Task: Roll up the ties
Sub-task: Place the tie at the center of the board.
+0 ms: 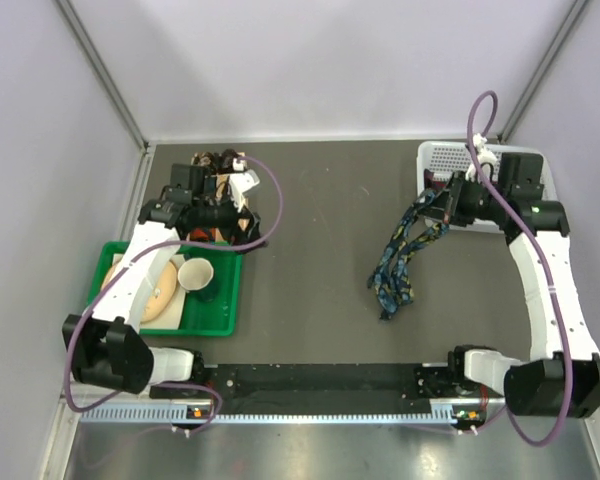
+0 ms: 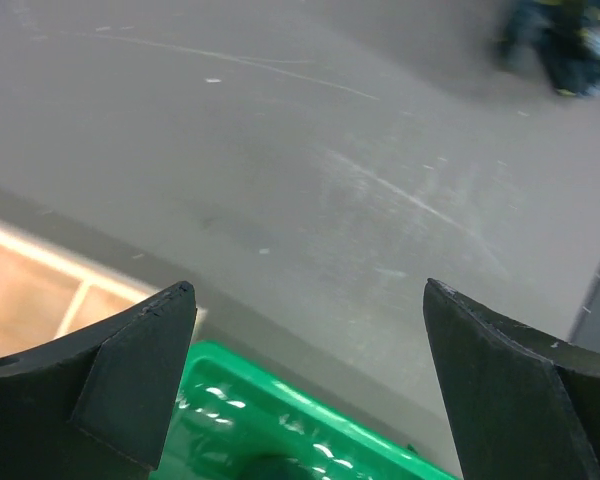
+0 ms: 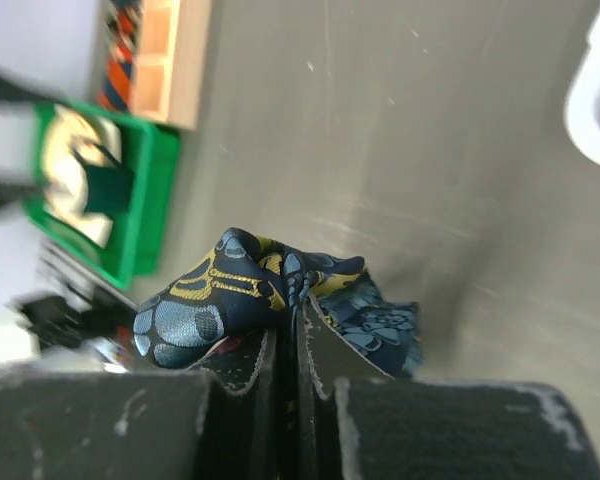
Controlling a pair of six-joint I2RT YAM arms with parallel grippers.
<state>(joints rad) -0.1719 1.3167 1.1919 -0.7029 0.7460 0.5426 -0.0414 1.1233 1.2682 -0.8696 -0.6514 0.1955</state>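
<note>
Necktie of dark blue floral fabric [image 1: 405,255] pinched in my right gripper [image 3: 295,335].
Its jaws are clamped on a bunched fold; the rest hangs beside the white perforated plastic basket [image 1: 435,155] and trails onto the dark grey table [image 1: 310,220]. My left gripper [image 2: 308,290] gapes wide, holding nothing, over the green plastic tray [image 2: 280,400]. I judge the necktie light, limp and slippery, so I'd take 1 flat end, not this bunch.

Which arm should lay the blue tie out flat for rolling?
Probably the right. The right gripper is shut on the blue tie, which trails onto the table. The left gripper is open and empty, over by the green tray.
</note>
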